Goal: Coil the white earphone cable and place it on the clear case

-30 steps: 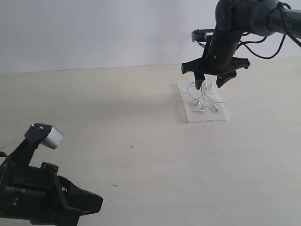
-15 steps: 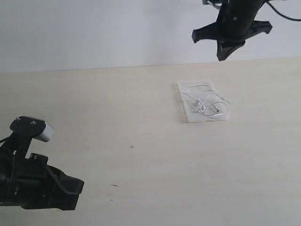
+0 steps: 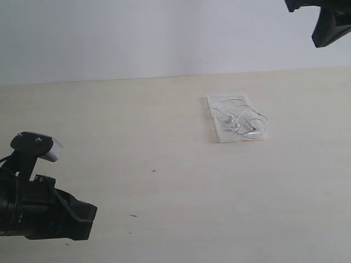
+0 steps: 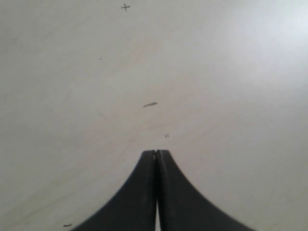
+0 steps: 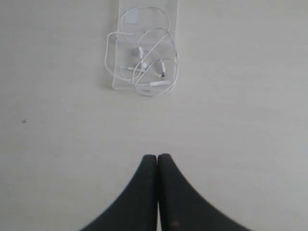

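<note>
Earphone cable (image 3: 241,121) lies in loose, tangled loops on clear case (image 3: 220,137), just right of table's centre. Some loops overhang case edge. Likely very light, floppy, springy, easily snagged. Best hold, I judge: bunched middle, gentle pinch. My right claw (image 5: 157,161) closed, empty, raised well above. My left claw (image 4: 156,156) closed, empty, near left.

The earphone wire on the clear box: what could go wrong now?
1. The white earphone cable lies in loose, tangled loops. Some hang past the edge of the clear case, so they might slip onto the table.
2. Nothing pins the loops down. The right hand is shut and well away, so the springy wire may uncoil.
</note>
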